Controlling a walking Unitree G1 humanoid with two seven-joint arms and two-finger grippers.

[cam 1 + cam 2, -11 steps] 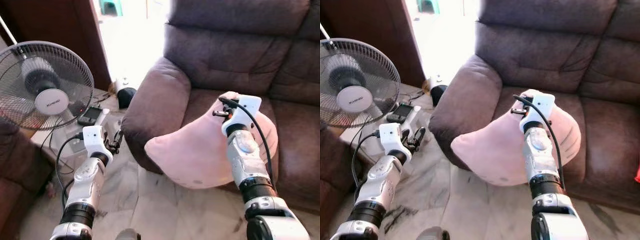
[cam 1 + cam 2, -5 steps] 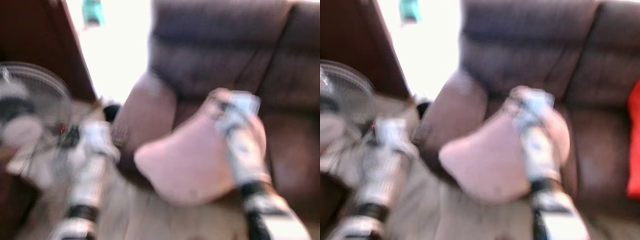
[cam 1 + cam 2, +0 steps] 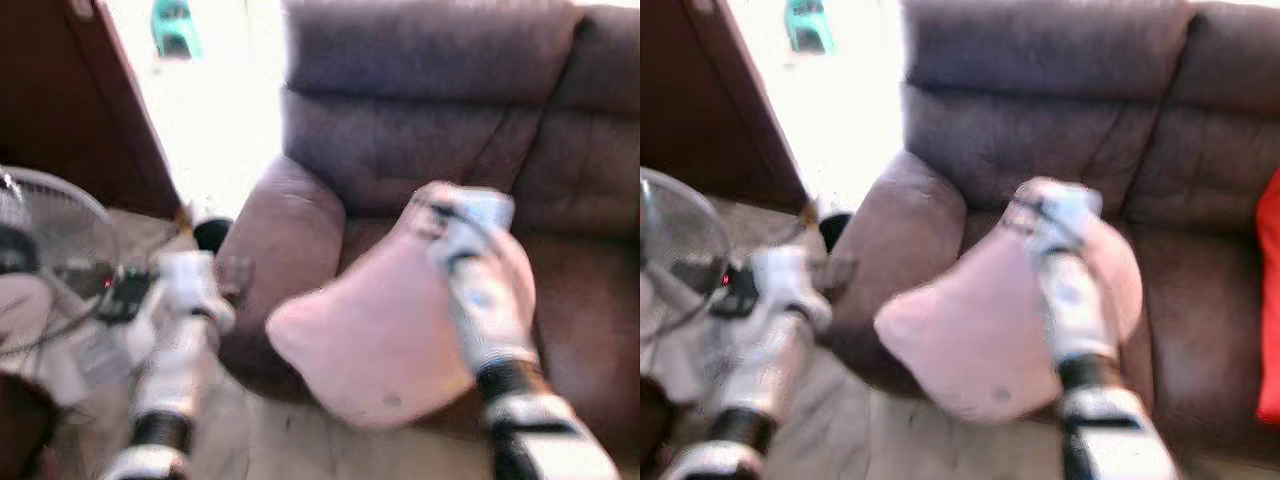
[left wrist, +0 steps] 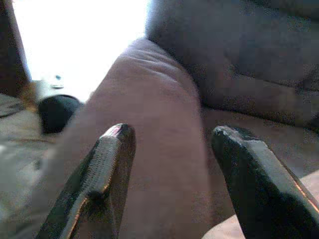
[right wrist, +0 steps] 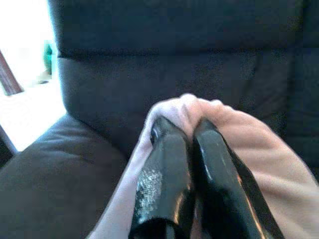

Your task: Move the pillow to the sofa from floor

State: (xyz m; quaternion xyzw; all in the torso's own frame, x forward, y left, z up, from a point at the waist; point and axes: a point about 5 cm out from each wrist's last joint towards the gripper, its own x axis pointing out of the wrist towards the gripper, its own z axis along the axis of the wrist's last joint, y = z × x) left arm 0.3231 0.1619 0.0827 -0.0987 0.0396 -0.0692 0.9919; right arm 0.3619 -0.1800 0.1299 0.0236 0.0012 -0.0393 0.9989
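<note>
Right gripper (image 5: 183, 130) pinches the pink pillow (image 3: 385, 335) over the sofa (image 3: 420, 130); left gripper (image 4: 169, 137) gapes empty.

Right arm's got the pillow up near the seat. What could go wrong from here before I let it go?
The right gripper pinches only a top fold of the pink pillow, so the soft fabric could slip out. Most of the pillow hangs over the sofa seat, its lower edge near the seat front; released here, it may slide back to the floor. The left gripper, fingers open, points at the armrest and could bump it if the robot steps in. The head views are blurred, so placement is hard to judge.
</note>
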